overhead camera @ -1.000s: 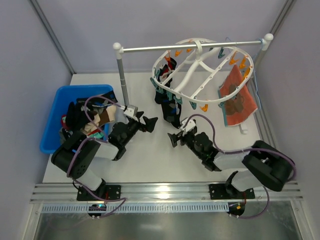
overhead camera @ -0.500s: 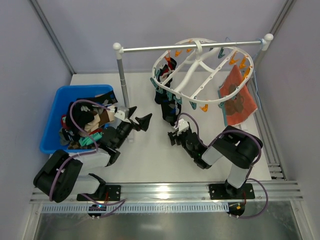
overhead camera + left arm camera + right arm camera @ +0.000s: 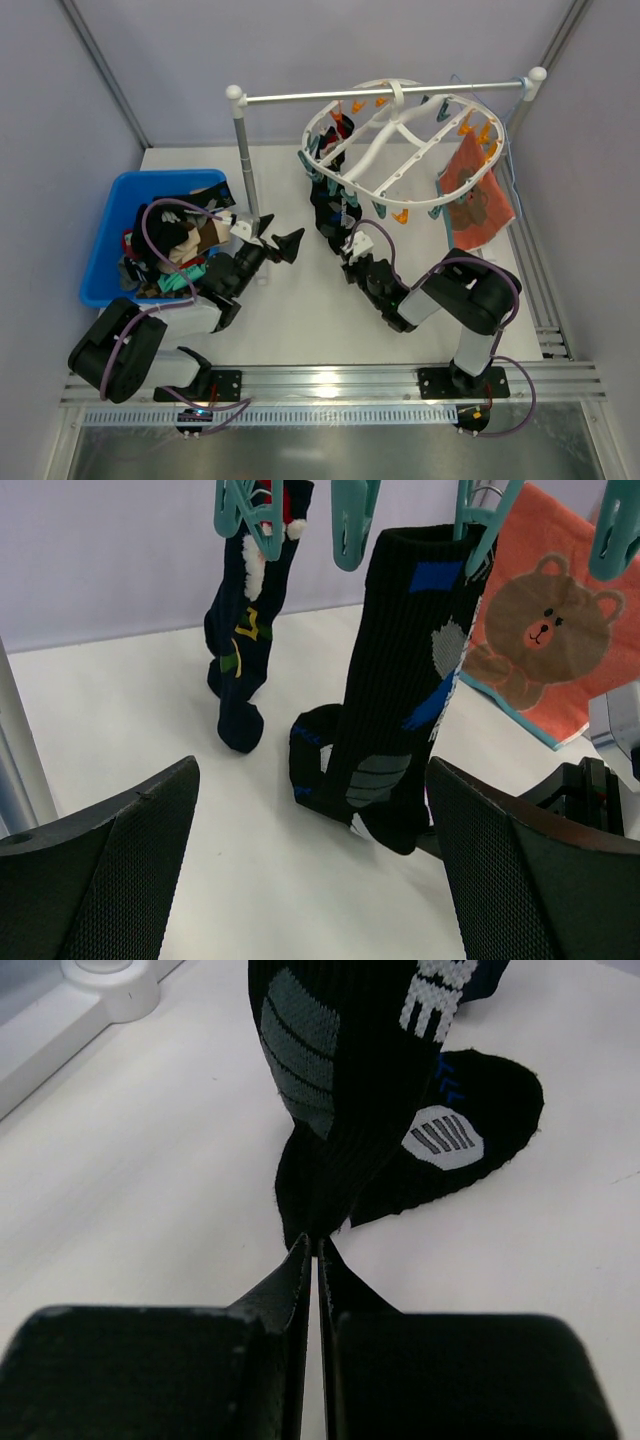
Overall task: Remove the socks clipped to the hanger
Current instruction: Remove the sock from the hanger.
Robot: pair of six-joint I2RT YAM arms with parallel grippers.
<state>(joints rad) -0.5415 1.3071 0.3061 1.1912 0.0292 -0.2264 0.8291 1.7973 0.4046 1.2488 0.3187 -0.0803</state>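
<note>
Moved up-frame, my right fingers [image 3: 314, 1248] now clench the black sock [image 3: 335, 1110], ready to pull; left fingers [image 3: 283, 238] gape empty.

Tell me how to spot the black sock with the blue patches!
Find the white oval hanger on the metal rail, then look under its left end in the top view, where socks dangle from teal clips. Yours is the long black ribbed sock whose bottom the right gripper pinches. Unlike the smaller navy sock beside it with red and yellow bits, it has blue and grey patches.
</note>
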